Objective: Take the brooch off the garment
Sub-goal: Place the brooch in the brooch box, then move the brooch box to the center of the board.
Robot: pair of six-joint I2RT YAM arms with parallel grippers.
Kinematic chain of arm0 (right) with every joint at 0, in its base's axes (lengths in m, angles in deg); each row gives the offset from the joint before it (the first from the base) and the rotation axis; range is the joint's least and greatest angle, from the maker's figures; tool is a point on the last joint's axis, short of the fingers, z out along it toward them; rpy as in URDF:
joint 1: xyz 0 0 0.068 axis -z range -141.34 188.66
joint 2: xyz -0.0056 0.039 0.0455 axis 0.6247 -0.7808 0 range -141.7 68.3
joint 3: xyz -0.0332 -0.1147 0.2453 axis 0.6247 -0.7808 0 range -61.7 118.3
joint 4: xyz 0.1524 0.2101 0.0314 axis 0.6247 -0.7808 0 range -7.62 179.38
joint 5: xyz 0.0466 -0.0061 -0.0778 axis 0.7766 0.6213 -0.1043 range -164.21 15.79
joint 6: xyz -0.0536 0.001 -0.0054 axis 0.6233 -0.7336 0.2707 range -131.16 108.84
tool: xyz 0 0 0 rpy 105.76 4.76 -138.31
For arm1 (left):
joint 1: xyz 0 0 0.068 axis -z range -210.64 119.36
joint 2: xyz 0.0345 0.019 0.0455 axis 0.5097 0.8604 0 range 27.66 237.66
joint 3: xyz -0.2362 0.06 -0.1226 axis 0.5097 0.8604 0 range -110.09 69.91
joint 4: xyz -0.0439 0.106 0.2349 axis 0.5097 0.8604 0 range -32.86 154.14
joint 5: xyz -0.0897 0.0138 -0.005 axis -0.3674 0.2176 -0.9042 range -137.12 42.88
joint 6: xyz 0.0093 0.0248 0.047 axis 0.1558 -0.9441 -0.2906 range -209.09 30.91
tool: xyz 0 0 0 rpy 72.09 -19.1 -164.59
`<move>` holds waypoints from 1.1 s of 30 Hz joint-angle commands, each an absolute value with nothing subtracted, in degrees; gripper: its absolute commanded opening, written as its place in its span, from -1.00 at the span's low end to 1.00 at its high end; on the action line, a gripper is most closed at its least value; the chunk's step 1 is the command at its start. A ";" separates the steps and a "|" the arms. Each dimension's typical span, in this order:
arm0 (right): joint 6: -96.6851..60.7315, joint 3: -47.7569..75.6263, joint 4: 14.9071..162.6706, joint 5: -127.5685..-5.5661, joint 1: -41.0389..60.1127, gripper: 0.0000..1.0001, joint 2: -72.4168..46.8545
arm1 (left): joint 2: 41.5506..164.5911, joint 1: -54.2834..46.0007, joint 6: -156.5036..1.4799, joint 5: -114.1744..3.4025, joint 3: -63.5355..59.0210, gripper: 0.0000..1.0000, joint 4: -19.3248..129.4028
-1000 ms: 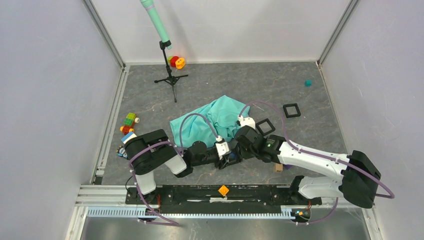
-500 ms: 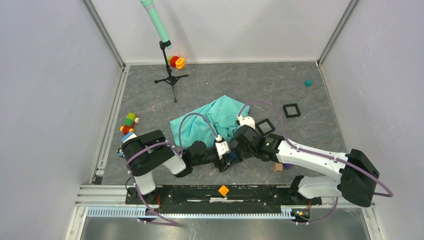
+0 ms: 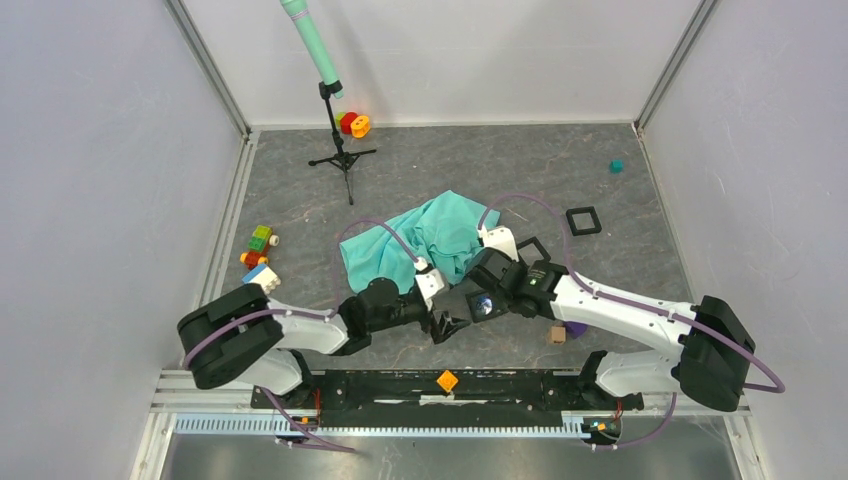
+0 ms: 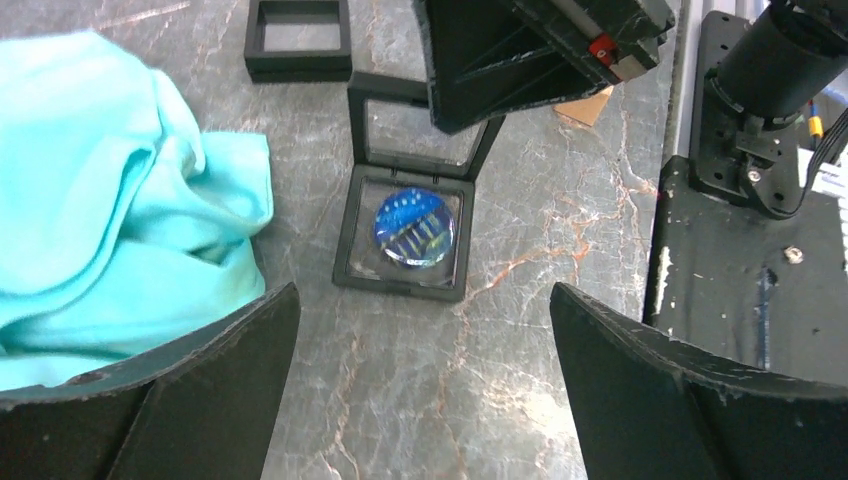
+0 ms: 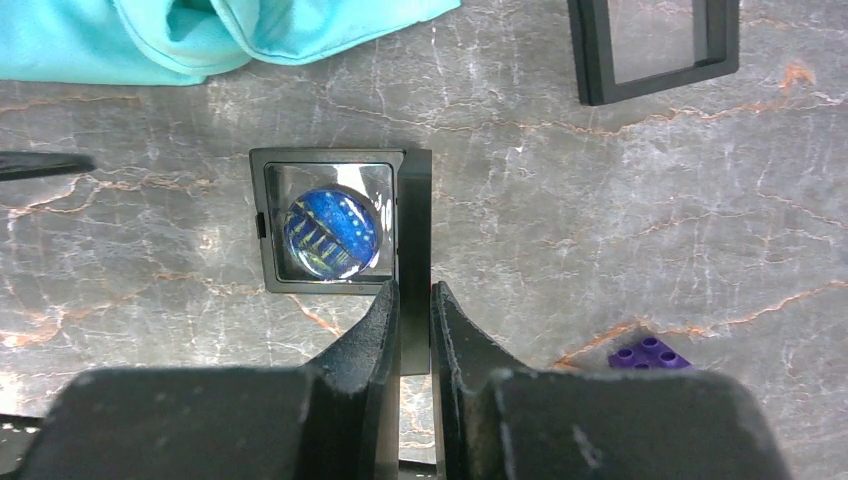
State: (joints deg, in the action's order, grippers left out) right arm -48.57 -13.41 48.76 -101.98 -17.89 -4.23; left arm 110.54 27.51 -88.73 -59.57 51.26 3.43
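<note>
The blue round brooch [image 5: 330, 233] lies in an open black case [image 5: 325, 286] on the counter [image 3: 500, 170], just off the near right edge of the turquoise garment [image 3: 420, 240]. The right end effector [image 5: 413, 295] is clamped on the case's raised lid [image 5: 417, 220]. The left end effector [image 4: 422, 292] hovers near, fingers apart.

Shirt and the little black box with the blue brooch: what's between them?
Only bare grey table lies between the shirt and the box; the left wrist view shows the gap plainly.
</note>
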 commanded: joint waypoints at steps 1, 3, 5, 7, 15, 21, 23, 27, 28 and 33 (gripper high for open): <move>-47.67 -13.81 48.52 -104.13 -17.49 -0.97 -3.33 | 105.56 27.69 -78.35 -54.19 53.02 1.00 8.75; -47.58 -14.36 49.18 -103.47 -17.30 -0.93 -3.33 | 104.02 27.72 -72.35 -49.89 52.72 1.00 11.94; -46.76 -14.89 50.31 -101.98 -16.91 -0.86 -3.08 | 103.33 27.61 -62.81 -41.79 51.85 1.00 16.50; -45.76 -15.66 51.85 -100.10 -16.51 -0.78 -2.61 | 102.12 25.99 -55.49 -42.73 46.69 1.00 31.74; -43.45 -16.17 54.51 -94.87 -14.83 -0.33 -0.67 | 103.96 28.30 -51.28 -36.59 39.93 0.62 47.26; -41.97 -16.12 55.13 -92.36 -12.31 -0.22 2.78 | 109.75 28.38 -44.90 -40.73 37.40 0.13 44.60; -41.43 -16.32 55.37 -91.15 -10.88 -0.24 4.11 | 110.95 28.38 -43.83 -40.90 37.22 0.04 42.99; -39.34 -18.39 57.05 -87.08 -6.29 -0.38 6.26 | 113.64 28.36 -42.93 -41.67 35.64 -0.16 42.31; -38.72 -19.32 58.07 -85.12 -4.64 -0.43 6.76 | 114.51 28.38 -42.74 -42.22 35.21 -0.22 41.73; -37.03 -24.36 63.75 -74.88 0.55 -0.46 8.84 | 119.44 28.37 -41.65 -45.33 32.45 -0.44 41.37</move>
State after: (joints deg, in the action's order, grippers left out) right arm -39.46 -21.45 58.86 -83.42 -1.98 7.33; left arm 116.24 27.99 -44.95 -42.55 35.69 44.08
